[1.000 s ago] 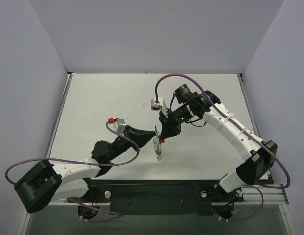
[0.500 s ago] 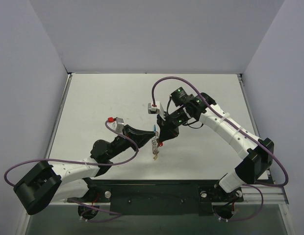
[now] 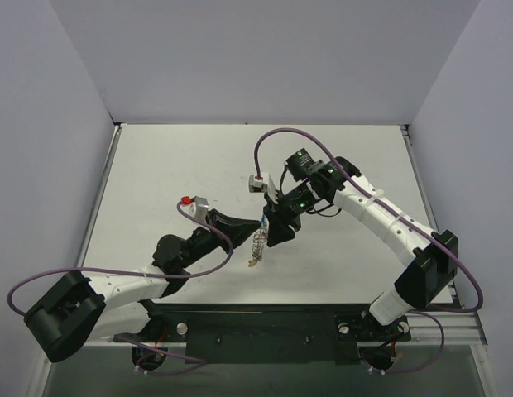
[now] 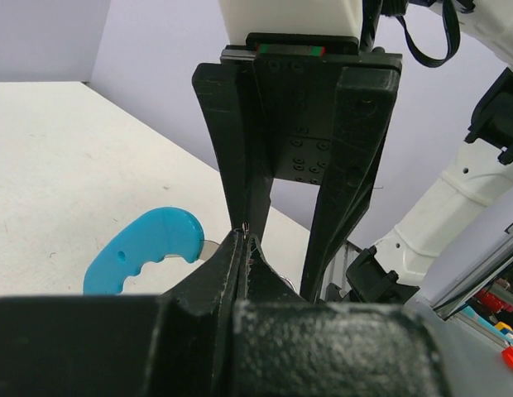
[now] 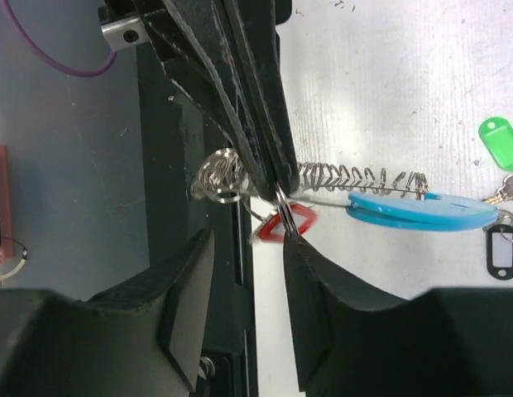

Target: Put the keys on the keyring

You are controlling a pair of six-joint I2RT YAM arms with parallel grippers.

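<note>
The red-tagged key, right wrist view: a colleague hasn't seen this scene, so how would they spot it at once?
Find the black left gripper pointing down from the top edge, shut on the silvery coil of the keyring. The red-tagged key sits just below that pinch. Its tag is the only red one; the green tag and black tag lie at the far right, past the blue tag.

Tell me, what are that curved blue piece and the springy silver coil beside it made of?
The blue tag looks like moulded plastic: even colour, soft sheen, rounded edges. The chain seems to be bare metal, possibly steel, since its thin silvery loops glint brightly.
</note>
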